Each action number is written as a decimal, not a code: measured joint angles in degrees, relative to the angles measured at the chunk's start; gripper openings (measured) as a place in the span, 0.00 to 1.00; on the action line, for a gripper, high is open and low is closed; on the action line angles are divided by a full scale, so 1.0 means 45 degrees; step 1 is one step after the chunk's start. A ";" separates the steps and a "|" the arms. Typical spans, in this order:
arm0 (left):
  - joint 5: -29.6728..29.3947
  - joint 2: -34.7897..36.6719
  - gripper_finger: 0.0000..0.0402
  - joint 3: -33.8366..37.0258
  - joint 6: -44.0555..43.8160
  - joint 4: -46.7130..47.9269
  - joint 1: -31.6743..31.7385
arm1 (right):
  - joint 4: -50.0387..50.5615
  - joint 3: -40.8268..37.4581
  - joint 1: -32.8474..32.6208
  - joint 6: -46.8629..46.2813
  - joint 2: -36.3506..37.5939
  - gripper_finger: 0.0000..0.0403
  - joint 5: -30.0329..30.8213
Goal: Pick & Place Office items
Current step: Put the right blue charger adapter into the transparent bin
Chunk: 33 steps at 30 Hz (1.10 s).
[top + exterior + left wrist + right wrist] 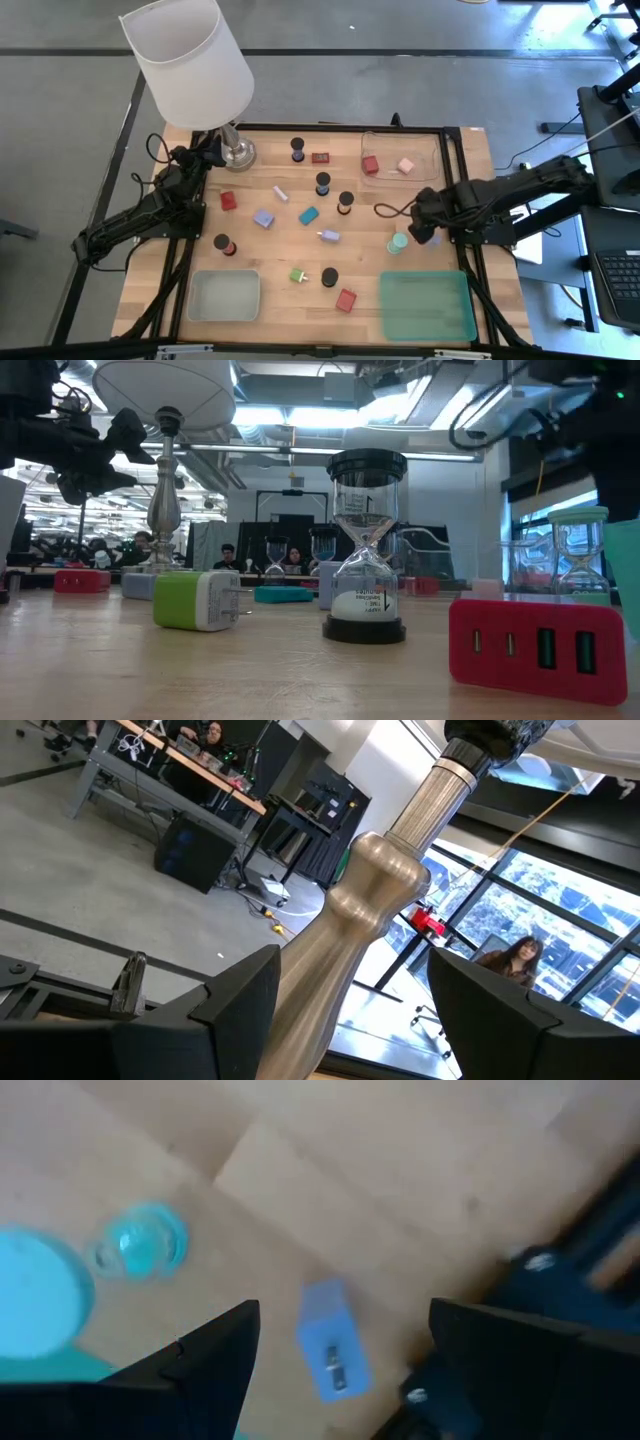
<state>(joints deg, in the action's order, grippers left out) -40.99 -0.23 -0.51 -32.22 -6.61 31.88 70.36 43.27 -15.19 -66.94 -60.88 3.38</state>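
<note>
Right wrist view shows us a lilac-blue plug block (pixel 333 1342) lying on the worktop (pixel 400 1190) below our right hand (pixel 340 1355), between its parted, empty fingers (pixel 215 1360). A teal-topped hourglass (pixel 145 1240) stands just beside that hand. From above, our other office items (pixel 300 215) lie scattered between the two hands. Our left hand (pixel 345 1020) sits at the lamp (pixel 370 920), fingers apart either side of its metal stem; we cannot tell if they touch it.
</note>
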 joint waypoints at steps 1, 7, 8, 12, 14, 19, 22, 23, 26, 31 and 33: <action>0.0000 -0.0004 0.62 0.0000 0.0002 0.0000 -0.0005 | -0.0339 -0.0251 -0.0082 0.0005 0.0000 0.73 -0.0259; 0.0000 0.0000 0.62 0.0000 0.0004 0.0000 -0.0005 | -0.1983 -0.1565 -0.0522 -0.0066 0.0000 0.73 -0.0628; 0.0000 -0.0002 0.62 0.0000 0.0004 0.0000 -0.0005 | -0.2154 -0.1764 -0.0565 -0.0168 0.0000 0.73 -0.0628; -0.0002 0.0000 0.62 0.0000 0.0002 0.0005 -0.0005 | -0.2542 -0.2046 -0.0699 -0.0376 0.0000 0.73 -0.0560; -0.0004 -0.0003 0.62 0.0000 0.0002 0.0001 -0.0003 | -0.2506 -0.2046 -0.0707 -0.0379 0.0000 0.73 -0.0560; -0.0005 -0.0003 0.62 0.0000 0.0000 0.0005 0.0000 | -0.2524 -0.2046 -0.0707 -0.0374 0.0000 0.73 -0.0521; -0.0005 -0.0004 0.62 0.0000 0.0004 0.0003 0.0000 | -0.2520 -0.2046 -0.0707 -0.0369 0.0000 0.73 -0.0615; -0.0005 -0.0004 0.62 0.0000 -0.0001 0.0001 0.0000 | -0.2518 -0.2046 -0.0712 -0.0369 0.0000 0.73 -0.0618; -0.0005 -0.0004 0.62 0.0000 0.0004 0.0005 -0.0005 | -0.2512 -0.2046 -0.0707 -0.0360 0.0000 0.73 -0.0628; -0.0005 0.0000 0.62 0.0000 -0.0001 0.0001 -0.0005 | -0.2486 -0.2046 -0.0737 0.0335 -0.0008 0.73 -0.1235; -0.0009 -0.0003 0.62 0.0000 0.0000 0.0005 -0.0005 | -0.2412 -0.2047 -0.0860 0.0856 -0.0024 0.73 -0.1613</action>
<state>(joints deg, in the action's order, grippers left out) -41.03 -0.25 -0.51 -32.22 -6.59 31.86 59.51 34.06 -19.06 -63.08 -60.99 -3.87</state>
